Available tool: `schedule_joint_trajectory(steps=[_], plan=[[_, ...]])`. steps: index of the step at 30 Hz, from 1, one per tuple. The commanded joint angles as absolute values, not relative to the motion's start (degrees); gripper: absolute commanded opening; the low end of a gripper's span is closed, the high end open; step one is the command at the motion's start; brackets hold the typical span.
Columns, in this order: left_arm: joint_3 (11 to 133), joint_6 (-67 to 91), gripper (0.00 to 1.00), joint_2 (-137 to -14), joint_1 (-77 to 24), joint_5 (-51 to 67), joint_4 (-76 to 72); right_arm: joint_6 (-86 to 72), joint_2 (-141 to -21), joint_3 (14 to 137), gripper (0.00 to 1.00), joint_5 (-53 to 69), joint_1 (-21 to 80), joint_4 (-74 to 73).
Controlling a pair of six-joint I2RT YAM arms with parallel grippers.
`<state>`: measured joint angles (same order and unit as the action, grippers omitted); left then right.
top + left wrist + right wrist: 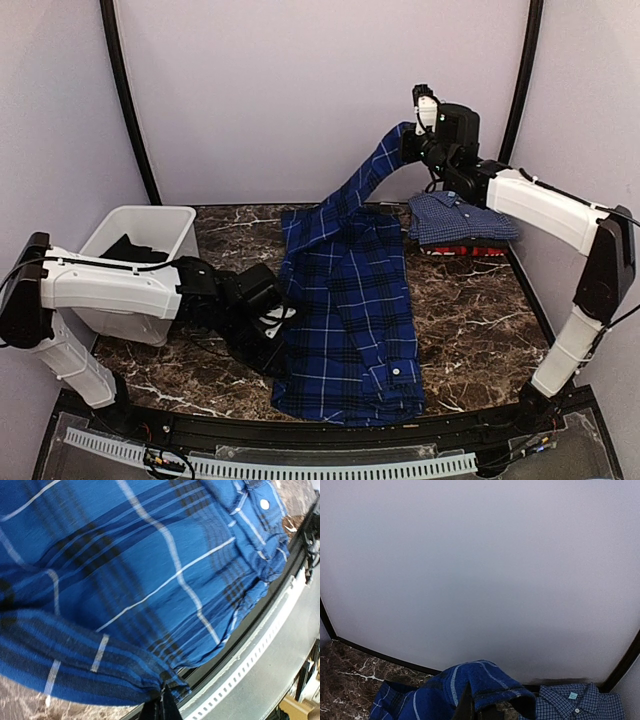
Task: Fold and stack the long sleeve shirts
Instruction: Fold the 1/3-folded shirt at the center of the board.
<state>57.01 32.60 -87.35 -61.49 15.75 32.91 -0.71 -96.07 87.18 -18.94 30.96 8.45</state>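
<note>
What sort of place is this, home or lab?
Probably a robot lab cell, not a home: plain walls enclosing a marble-print tabletop, a white bin, a plaid shirt laid out.

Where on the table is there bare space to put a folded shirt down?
Biggest bare marble: between the plaid shirt and the right arm's base, in front of the folded stack. A smaller patch: between the white bin and the shirt. Near left is crowded by the left arm.

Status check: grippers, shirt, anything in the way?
Left gripper shut on plaid shirt, side edge. Right gripper shut on its sleeve, held high. Fine-check shirt folded atop red shirt, back right. Nothing blocking.
</note>
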Motion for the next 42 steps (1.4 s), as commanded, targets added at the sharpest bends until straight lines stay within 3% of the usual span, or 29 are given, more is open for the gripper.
schedule_joint_trajectory(steps=[1,19,42], plan=[[61.13,26.79,0.00,-90.27,-62.18,20.09,33.39,-0.35,-93.03,85.76,0.00,-20.64,28.81,9.61],[72.78,20.10,0.00,-102.99,-62.96,28.52,33.01,-0.96,-87.55,78.94,0.00,-20.74,21.63,8.93],[78.29,16.56,0.00,-107.71,-64.38,32.85,36.44,-1.87,-83.23,77.75,0.00,-18.01,18.97,7.31]])
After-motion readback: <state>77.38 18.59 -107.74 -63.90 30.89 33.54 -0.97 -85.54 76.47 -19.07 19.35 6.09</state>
